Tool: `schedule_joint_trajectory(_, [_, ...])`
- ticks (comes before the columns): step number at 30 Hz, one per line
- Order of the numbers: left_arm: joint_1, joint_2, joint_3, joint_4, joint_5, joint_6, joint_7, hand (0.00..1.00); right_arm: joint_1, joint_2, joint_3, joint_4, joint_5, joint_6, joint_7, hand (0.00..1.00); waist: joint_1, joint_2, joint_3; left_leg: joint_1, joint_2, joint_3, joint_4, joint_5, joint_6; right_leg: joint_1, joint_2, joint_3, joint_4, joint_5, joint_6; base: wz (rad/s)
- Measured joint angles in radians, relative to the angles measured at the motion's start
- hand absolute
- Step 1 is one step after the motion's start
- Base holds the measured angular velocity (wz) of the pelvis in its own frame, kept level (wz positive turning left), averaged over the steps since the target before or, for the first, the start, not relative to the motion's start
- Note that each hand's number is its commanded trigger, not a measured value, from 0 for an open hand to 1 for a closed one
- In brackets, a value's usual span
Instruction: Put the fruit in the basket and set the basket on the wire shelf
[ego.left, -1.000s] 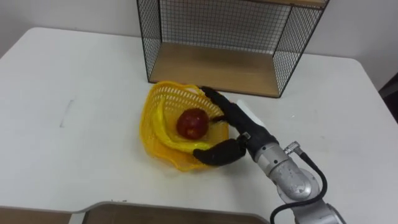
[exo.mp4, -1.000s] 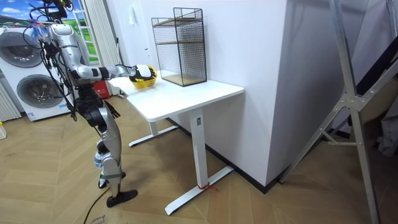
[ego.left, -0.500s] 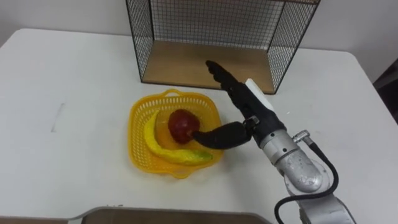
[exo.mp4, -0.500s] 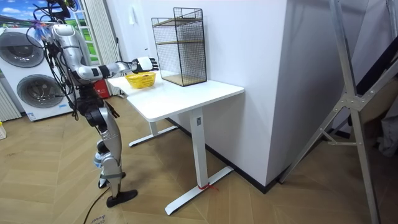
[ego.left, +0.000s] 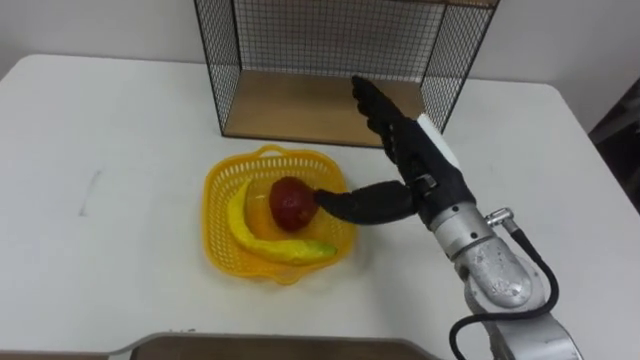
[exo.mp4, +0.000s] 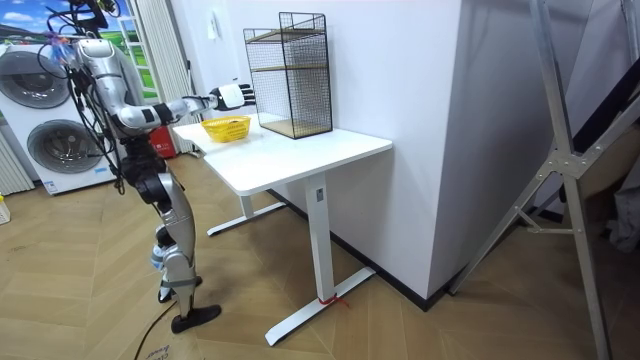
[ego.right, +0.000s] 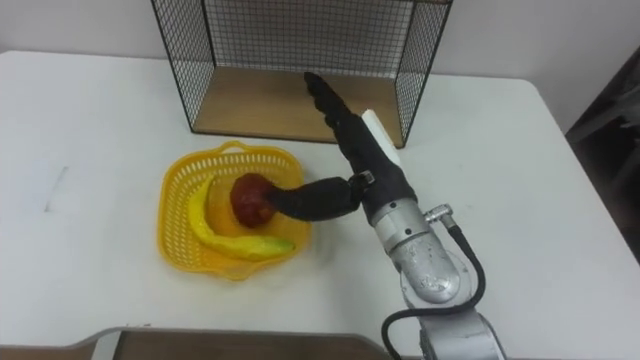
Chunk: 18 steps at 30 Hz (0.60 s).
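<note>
**Basket let go, short of the shelf**

A second ago the right hand (ego.left: 418, 178) was clamped on the right rim of the yellow basket (ego.left: 216, 222), which hung tilted in its grip. Half a second ago the basket was already flat on the table (ego.left: 120, 130) and the hand had let go. Now the hand sits higher and farther in. Its fingers are stretched straight toward the open front of the wire shelf (ego.left: 228, 60), its thumb is spread wide to the side, and it holds nothing.

The basket stands on the table just in front of the shelf's wooden floor (ego.left: 300, 110). It holds the red apple (ego.left: 289, 203) and the banana (ego.left: 262, 240), which curves along the apple's left and near sides.

The thumb tip overlaps the apple's right edge in the eye views, so contact cannot be judged there. In the room view the hand (exo.mp4: 231, 96) is above the basket (exo.mp4: 226, 128). The thumb hides part of the basket's right rim. The upper part of the shelf is cut off by the frame's edge.
</note>
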Motion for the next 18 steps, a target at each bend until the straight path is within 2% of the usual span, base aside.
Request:
schedule_joint_trajectory(3, [0.003, -0.007, 0.048, 0.043, -0.104, -0.012, 0.032, 0.00, 0.010, -0.001, -0.024, 0.001, 0.039, -0.002, -0.034, 0.00, 0.002, 0.004, 0.0014, 0.018, 0.000, 0.000, -0.005, 0.000, 0.000, 0.016, 0.000, -0.001, -0.001, 0.000, 0.000, 0.00])
schedule_joint_trajectory(6, [0.035, -0.023, 0.189, 0.052, -0.310, -0.017, 0.104, 0.00, 0.049, -0.009, -0.076, 0.004, 0.099, -0.003, -0.071, 0.00, 0.013, 0.007, 0.0030, 0.027, 0.001, 0.000, -0.016, 0.000, 0.000, 0.019, 0.001, 0.002, -0.001, 0.000, 0.000, -0.01])
schedule_joint_trajectory(7, [0.037, -0.022, 0.216, 0.053, -0.341, -0.017, 0.118, 0.00, 0.058, -0.009, -0.088, 0.004, 0.112, -0.003, -0.076, 0.00, 0.016, 0.008, 0.0035, 0.026, 0.001, -0.002, -0.017, 0.000, 0.000, 0.019, 0.001, 0.002, -0.001, 0.000, 0.000, 0.00])
schedule_joint_trajectory(8, [0.041, -0.022, 0.285, 0.050, -0.406, -0.021, 0.152, 0.00, 0.072, -0.014, -0.110, 0.004, 0.130, -0.002, -0.089, 0.00, 0.023, 0.012, 0.0038, 0.025, 0.001, -0.003, -0.016, 0.000, 0.000, 0.019, 0.001, 0.000, -0.001, 0.000, 0.000, 0.00])
schedule_joint_trajectory(9, [0.043, -0.021, 0.348, 0.028, -0.484, -0.023, 0.196, 0.00, 0.079, -0.023, -0.132, 0.003, 0.136, -0.002, -0.105, 0.00, 0.029, 0.019, 0.0040, 0.024, 0.000, -0.001, -0.015, 0.000, 0.000, 0.019, 0.000, -0.001, -0.001, 0.000, 0.000, 0.00])
schedule_joint_trajectory(10, [0.047, -0.022, 0.376, 0.005, -0.521, -0.024, 0.221, 0.00, 0.083, -0.027, -0.140, 0.001, 0.140, -0.002, -0.119, 0.00, 0.032, 0.023, 0.0037, 0.024, 0.000, -0.001, -0.015, 0.000, 0.000, 0.018, -0.001, -0.002, -0.001, 0.000, 0.000, 0.00])
schedule_joint_trajectory(12, [0.071, -0.021, 0.471, -0.087, -0.650, -0.055, 0.327, 0.00, 0.088, -0.031, -0.166, 0.000, 0.137, -0.003, -0.172, 0.00, 0.053, 0.041, 0.0030, 0.025, 0.001, -0.004, -0.015, 0.000, 0.000, 0.019, 0.000, -0.001, -0.001, 0.000, 0.000, 0.00])
schedule_joint_trajectory(14, [0.076, -0.021, 0.534, -0.164, -0.715, -0.085, 0.407, 0.00, 0.111, -0.040, -0.182, 0.000, 0.126, -0.006, -0.202, 0.00, 0.067, 0.054, -0.0043, 0.027, 0.000, -0.007, -0.014, 0.000, 0.000, 0.021, -0.001, -0.002, -0.001, 0.000, 0.000, 0.00])
schedule_joint_trajectory(15, [0.081, -0.021, 0.560, -0.217, -0.739, -0.109, 0.464, 0.00, 0.121, -0.044, -0.188, 0.000, 0.119, -0.006, -0.212, 0.00, 0.077, 0.057, -0.0074, 0.028, 0.000, -0.006, -0.014, 0.000, 0.000, 0.021, -0.001, -0.002, 0.000, 0.000, 0.000, 0.00])
schedule_joint_trajectory(16, [0.080, -0.020, 0.566, -0.249, -0.746, -0.116, 0.494, 0.00, 0.125, -0.045, -0.190, 0.000, 0.119, -0.006, -0.219, 0.00, 0.079, 0.058, -0.0078, 0.027, 0.000, -0.006, -0.014, 0.000, 0.000, 0.020, -0.001, -0.001, 0.000, 0.000, 0.001, 0.00])
schedule_joint_trajectory(18, [0.092, -0.022, 0.604, -0.391, -0.733, -0.142, 0.603, 0.00, 0.133, -0.045, -0.196, 0.000, 0.097, -0.006, -0.241, 0.00, 0.090, 0.057, -0.0067, 0.022, -0.001, -0.006, -0.014, 0.001, -0.001, 0.015, -0.001, 0.000, -0.001, -0.001, 0.001, 0.00])
